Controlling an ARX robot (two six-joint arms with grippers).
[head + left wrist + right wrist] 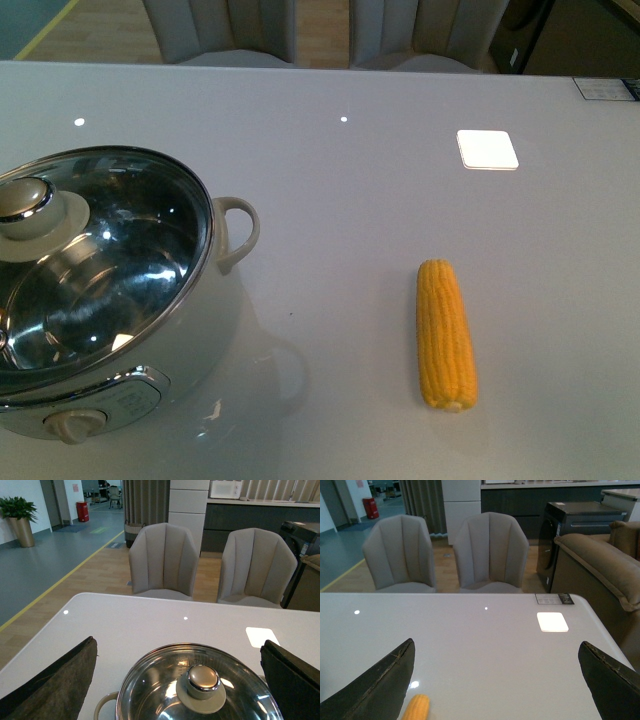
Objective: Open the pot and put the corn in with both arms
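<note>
Front view: the lidded pot (222, 310) sits on the tabletop (400, 180), with the corn (446, 335) well apart at its 3 o'clock; no arm shows.
Left wrist view: the left fingers (65, 680), spread wide, flank the lid knob (202, 678); they should descend centred, pinch, then lift straight.
Right wrist view: the right fingers (380, 685) are wide, and the corn (416, 707) shows close by one.

The pot (215, 330) is closed by its glass lid (120, 270), so the way into it is blocked. Only the lid's knob (25, 200) stands up from the glass, and nothing is seen around or above it. In the left wrist view the knob is framed, untouched, between the widely spread fingers (55, 680) of the left gripper (179, 642). A broad bare stretch of table (340, 220) is found between the pot's side handle (238, 230) and the corn (446, 335), which can be reached from every side. Two chairs (220, 30) are set beyond the far edge.
</note>
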